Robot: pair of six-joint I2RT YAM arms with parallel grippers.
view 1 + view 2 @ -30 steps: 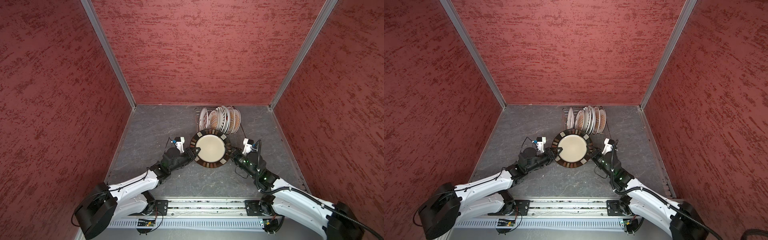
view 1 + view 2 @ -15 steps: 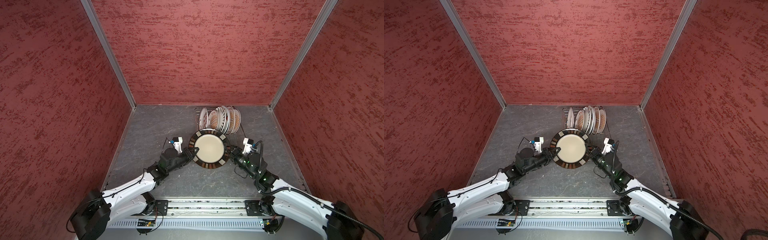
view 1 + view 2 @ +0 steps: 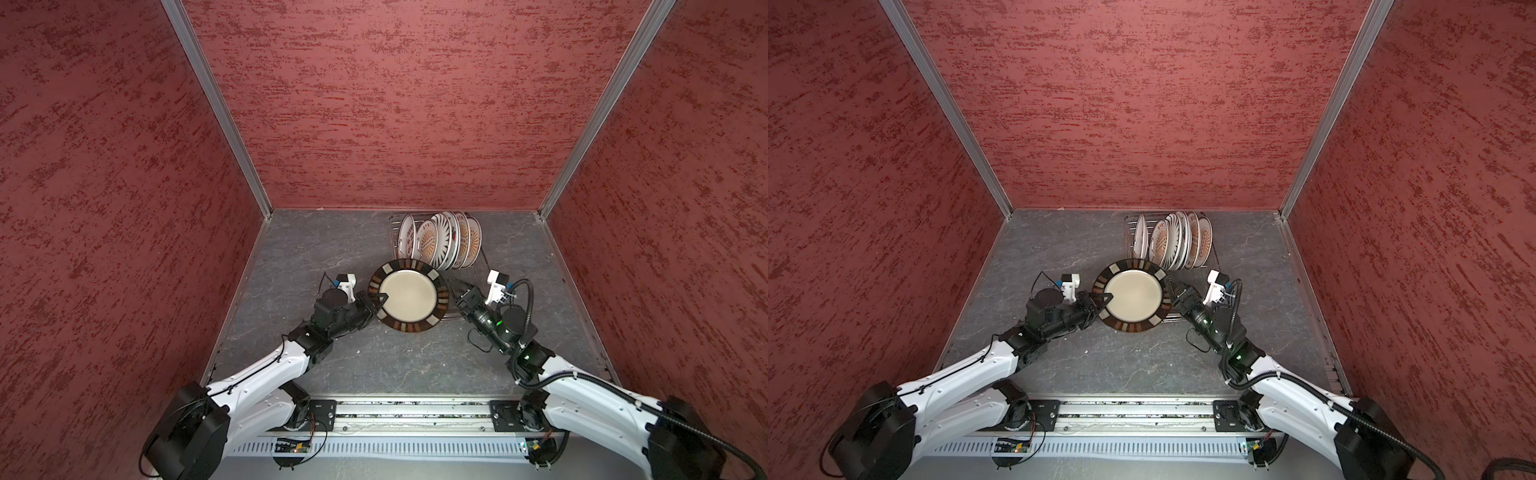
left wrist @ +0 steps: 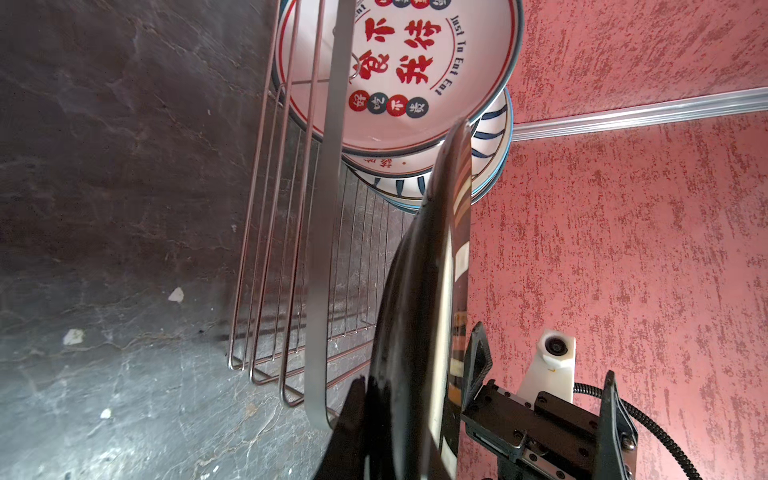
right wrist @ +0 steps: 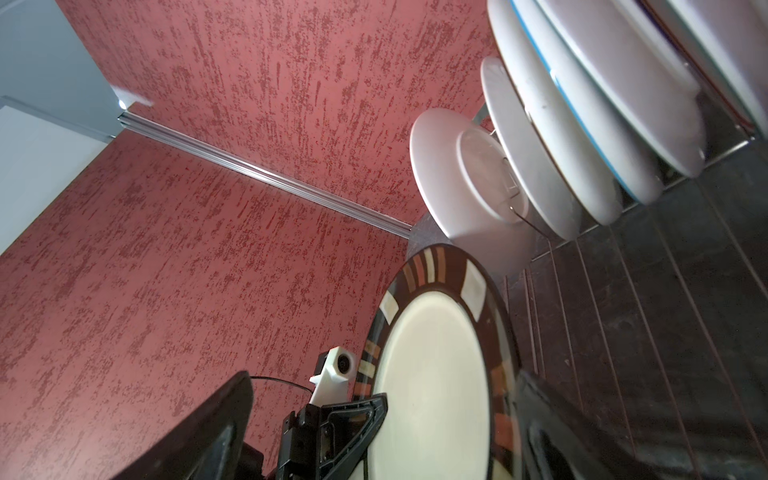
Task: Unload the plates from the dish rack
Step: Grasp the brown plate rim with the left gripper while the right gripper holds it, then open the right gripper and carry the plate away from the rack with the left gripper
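1. While the left hand [image 3: 376,301] is clamped on its left rim, the dark-rimmed plate [image 3: 409,295] is held clear of the dish rack [image 3: 484,259], over the rack's near end. Its cream face is turned up to the top camera.
2. Rim pattern: dark brown band with cream, tan and rust blocks. The left wrist view shows the plate edge-on [image 4: 440,291].
3. Right hand [image 3: 452,291]: jaws apart, one on either side of the plate's right rim, not pinching it. The right wrist view shows the plate [image 5: 436,374] lying between the two dark fingers.
4. Remaining plates [image 3: 440,245]: several, standing on edge and packed close at the rack's far end. The nearest to the left wrist camera carries red characters [image 4: 395,62], with a striped one behind it.
5. The near half of the rack shows bare wire [image 4: 266,249].
6. The rack stands on a grey stone-look worktop [image 3: 332,249] at the back, right of centre.
7. Mottled red walls [image 3: 415,104] enclose three sides.
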